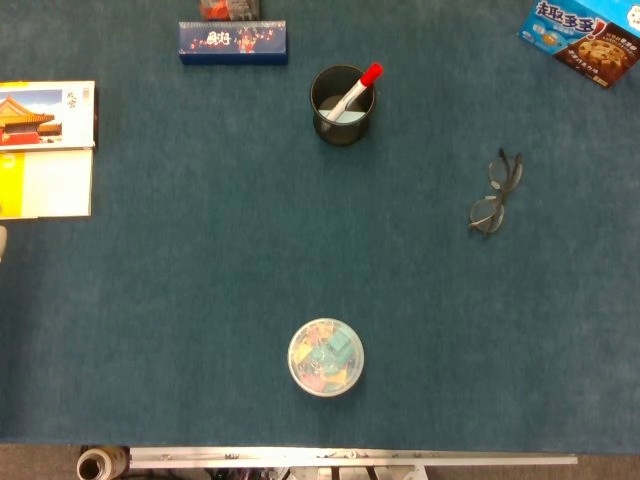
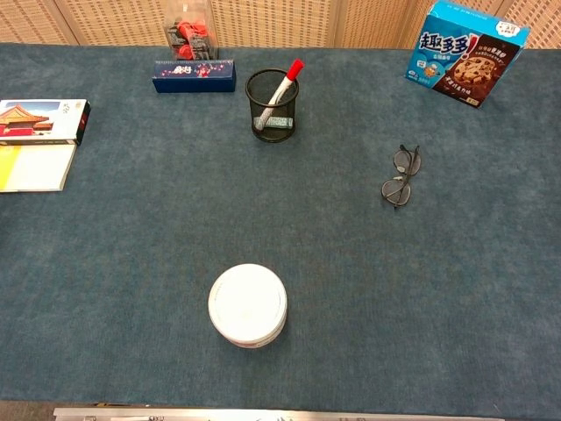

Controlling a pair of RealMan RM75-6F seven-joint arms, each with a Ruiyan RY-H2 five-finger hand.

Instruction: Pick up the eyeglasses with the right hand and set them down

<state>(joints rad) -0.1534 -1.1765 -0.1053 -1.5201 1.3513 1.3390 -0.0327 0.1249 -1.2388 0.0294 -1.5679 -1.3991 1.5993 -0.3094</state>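
Observation:
The eyeglasses (image 1: 496,194) lie folded flat on the blue table cloth at the right, dark thin frame, lenses toward the near side; the chest view shows the eyeglasses (image 2: 401,176) in the same spot. Nothing touches them. My right hand shows in neither view. Of my left hand (image 1: 2,243) only a pale sliver shows at the left edge of the head view, too little to tell how its fingers lie.
A black mesh pen cup (image 1: 342,104) with a red-capped marker stands at the back centre. A round clip tub (image 1: 325,356) sits near the front. A cookie box (image 2: 466,53) is at the back right, a blue box (image 1: 233,42) at the back left, booklets (image 1: 45,148) at the left.

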